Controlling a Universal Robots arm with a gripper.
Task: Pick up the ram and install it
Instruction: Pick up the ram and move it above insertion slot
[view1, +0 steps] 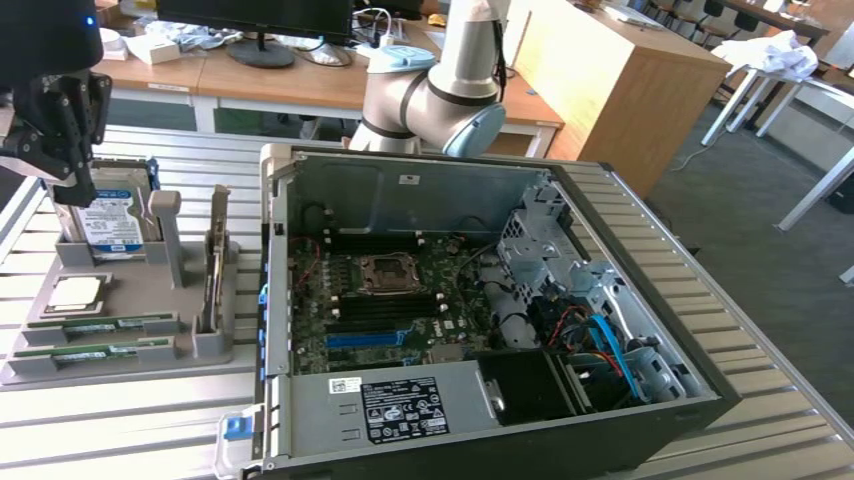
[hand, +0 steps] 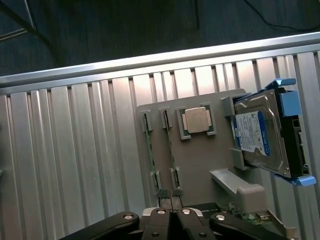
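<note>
Gripper (view1: 80, 185) hangs over grey parts tray (view1: 134, 372) at exterior view's left, fingers (hand: 162, 225) clenched together, nothing between them. Ram stick (view1: 104, 325) and second ram stick (view1: 94, 352) sit side by side in tray's slots, untouched, just beside silver processor (view1: 78, 293). Blue-labelled hard drive (view1: 114, 225) stands upright at tray's far end. Open computer case (view1: 400, 190) lies beside tray on slatted metal table (view1: 120, 430), motherboard (view1: 387, 300) exposed.

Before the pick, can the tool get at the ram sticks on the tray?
Probably yes: the ram sticks lie uncovered in the tray, the shut tool hangs above the tray, and nothing stands between.
</note>
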